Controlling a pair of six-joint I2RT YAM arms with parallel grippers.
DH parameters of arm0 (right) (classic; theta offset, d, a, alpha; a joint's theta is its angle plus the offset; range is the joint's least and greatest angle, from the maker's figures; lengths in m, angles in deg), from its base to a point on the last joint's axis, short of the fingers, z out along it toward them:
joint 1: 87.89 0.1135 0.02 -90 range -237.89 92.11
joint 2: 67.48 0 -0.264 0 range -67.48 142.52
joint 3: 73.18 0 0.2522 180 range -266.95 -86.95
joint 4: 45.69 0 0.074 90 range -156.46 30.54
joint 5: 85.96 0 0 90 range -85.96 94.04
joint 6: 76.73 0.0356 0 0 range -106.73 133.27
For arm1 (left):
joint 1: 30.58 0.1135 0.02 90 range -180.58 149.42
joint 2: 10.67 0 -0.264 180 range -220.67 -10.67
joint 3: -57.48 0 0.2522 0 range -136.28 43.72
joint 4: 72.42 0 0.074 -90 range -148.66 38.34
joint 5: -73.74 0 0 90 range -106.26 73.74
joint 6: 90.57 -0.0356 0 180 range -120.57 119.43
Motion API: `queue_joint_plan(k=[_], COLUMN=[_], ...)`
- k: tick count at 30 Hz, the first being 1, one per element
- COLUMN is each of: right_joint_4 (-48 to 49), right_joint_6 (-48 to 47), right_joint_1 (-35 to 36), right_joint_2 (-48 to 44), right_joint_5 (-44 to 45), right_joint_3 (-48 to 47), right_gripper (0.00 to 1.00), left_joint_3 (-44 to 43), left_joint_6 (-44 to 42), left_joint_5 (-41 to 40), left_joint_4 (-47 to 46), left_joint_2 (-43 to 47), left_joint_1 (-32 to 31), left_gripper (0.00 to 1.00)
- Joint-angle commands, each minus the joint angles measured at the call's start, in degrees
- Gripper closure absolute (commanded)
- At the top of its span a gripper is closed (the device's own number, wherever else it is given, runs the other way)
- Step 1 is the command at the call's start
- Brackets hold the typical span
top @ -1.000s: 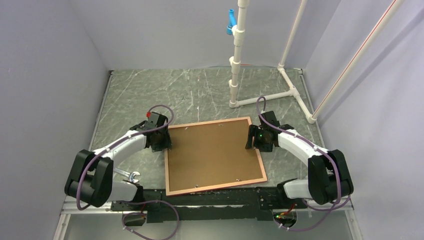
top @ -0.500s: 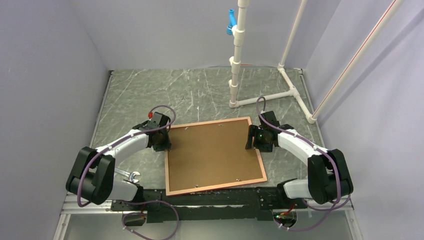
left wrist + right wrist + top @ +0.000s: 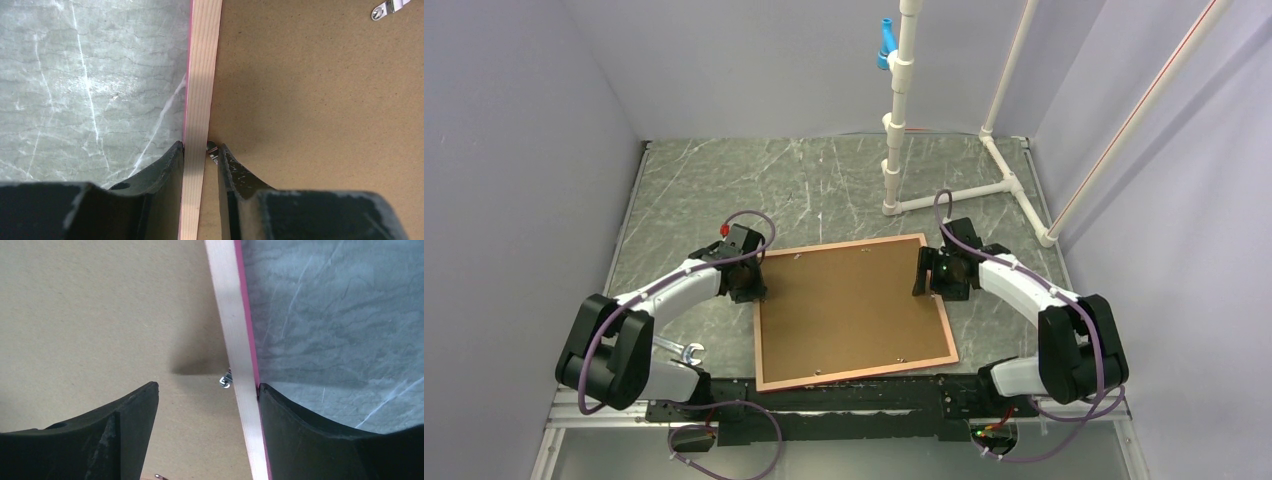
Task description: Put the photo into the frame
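The frame [image 3: 854,243] lies face down on the marble table, its salmon border around a brown backing board [image 3: 854,310]. The photo is hidden. My left gripper [image 3: 749,285] is at the frame's left edge. In the left wrist view my left gripper [image 3: 200,147] is shut on the pale rail [image 3: 202,75], one finger outside it, the other against a small metal tab [image 3: 212,149]. My right gripper [image 3: 936,278] is at the right edge. In the right wrist view my right gripper [image 3: 207,387] is open: one finger touches the rail's [image 3: 230,315] outer side, the other is over the board [image 3: 100,315].
A white pipe stand [image 3: 894,150] rises behind the frame, with pipes [image 3: 1014,180] running along the back right of the table. A wrench [image 3: 679,350] lies near the left arm's base. Purple walls close in both sides.
My left gripper has shifted slightly to the right. The right gripper has barely moved. The frame lies where it was.
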Motion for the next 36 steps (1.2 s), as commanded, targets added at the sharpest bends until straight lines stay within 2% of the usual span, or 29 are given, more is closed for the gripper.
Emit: queue_joint_plan(k=[1, 2, 4, 6, 8, 15, 24, 30, 36], right_joint_4=[-0.8, -1.2, -1.3, -1.1, -0.9, -0.1, 5.2, 13.7, 18.7], right_joint_6=[-3.2, -3.7, -4.5, -5.4, -6.2, -8.0, -10.4, -10.7, -14.1], right_joint_1=[0.0, 0.0, 0.1, 0.5, 1.4, 7.9, 16.0, 16.5, 16.7], right_joint_2=[-0.1, -0.3, -1.0, -1.4, -0.9, 6.7, 17.1, 18.2, 21.3], right_joint_5=[-0.8, -0.5, -0.1, 0.1, 1.2, 8.4, 19.6, 21.1, 18.3], right_joint_3=[-5.1, -5.8, -7.3, -8.9, -11.1, -19.1, -25.2, -23.7, -23.6], right_gripper=[0.22, 0.2, 0.17, 0.15, 0.13, 0.12, 0.11, 0.1, 0.05], left_joint_3=[-0.4, -0.5, -0.7, -1.0, -1.1, 0.3, 1.7, 2.0, 2.1], left_joint_6=[0.7, 0.6, 0.5, 0.5, 0.5, 0.4, -0.8, -1.6, -2.0], left_joint_5=[3.6, 4.1, 5.1, 5.2, 4.3, 0.3, 0.3, 0.4, 0.6], left_joint_4=[-0.6, -0.7, -0.5, 0.4, 1.7, 4.7, 3.1, 2.2, 1.6], left_joint_2=[1.8, 2.1, 2.9, 3.4, 4.1, 5.8, 1.8, -1.2, -2.8], left_joint_1=[-0.2, -0.2, 0.0, 0.0, 0.0, 0.0, 0.1, 0.0, 0.0], left_gripper=[0.71, 0.54, 0.38, 0.33, 0.31, 0.34, 0.53, 0.63, 0.67])
